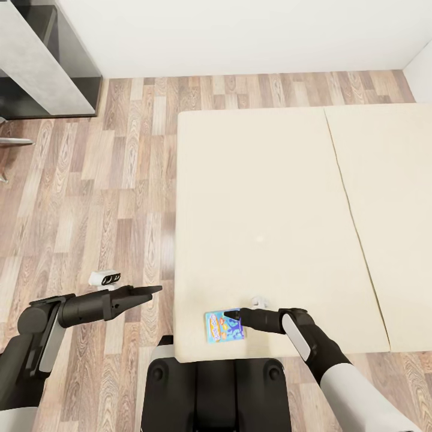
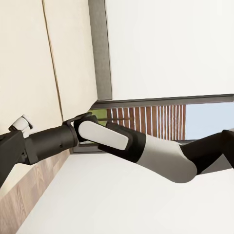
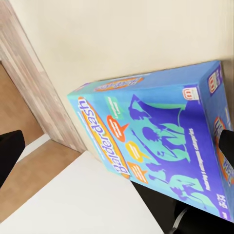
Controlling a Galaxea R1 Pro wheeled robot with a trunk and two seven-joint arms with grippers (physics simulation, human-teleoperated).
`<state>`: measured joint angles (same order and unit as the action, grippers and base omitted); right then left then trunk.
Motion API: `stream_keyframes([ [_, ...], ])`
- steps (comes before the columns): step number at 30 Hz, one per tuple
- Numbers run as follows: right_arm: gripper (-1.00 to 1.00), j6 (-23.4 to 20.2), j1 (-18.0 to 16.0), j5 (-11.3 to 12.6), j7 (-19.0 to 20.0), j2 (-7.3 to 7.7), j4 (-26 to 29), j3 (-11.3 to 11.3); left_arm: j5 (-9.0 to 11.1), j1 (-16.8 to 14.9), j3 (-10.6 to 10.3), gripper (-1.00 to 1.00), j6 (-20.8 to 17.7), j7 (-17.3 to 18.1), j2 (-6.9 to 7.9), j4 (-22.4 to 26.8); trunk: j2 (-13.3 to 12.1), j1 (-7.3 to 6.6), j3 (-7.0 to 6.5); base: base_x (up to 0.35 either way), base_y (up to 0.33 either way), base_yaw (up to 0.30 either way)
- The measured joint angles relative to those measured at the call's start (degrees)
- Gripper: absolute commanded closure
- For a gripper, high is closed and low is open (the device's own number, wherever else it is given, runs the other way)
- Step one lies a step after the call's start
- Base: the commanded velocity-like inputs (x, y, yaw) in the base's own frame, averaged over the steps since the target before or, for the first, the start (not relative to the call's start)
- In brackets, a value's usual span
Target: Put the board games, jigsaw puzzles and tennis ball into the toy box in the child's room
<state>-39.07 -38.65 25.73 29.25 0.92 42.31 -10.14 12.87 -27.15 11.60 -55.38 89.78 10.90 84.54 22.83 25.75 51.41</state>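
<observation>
Right pincer (image 1: 233,316): spread wide over blue board game (image 1: 224,325) at bed (image 1: 258,180) edge.
Left pincer (image 1: 157,290): narrow, above floor.

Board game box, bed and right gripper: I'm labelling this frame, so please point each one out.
Board game box (image 1: 217,327): head view, on its blue lid.
Bed (image 1: 258,198): head view, on bare mattress top.
Right gripper (image 1: 235,315): head view, at the fingertips over the box.

The bed (image 1: 270,198) top lies bare beyond the board game (image 1: 223,326) at its near edge.
</observation>
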Motion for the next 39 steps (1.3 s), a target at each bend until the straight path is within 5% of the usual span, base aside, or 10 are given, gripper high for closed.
stream_keyframes([
  [39,-1.0,-0.2,0.1,0.0,-0.1,-0.06,-0.4,-0.1,0.0,0.0,-0.1,-1.0,0.0,0.0,-0.01,0.0,0.0,0.0,0.0,0.0,0.0,0.0],
])
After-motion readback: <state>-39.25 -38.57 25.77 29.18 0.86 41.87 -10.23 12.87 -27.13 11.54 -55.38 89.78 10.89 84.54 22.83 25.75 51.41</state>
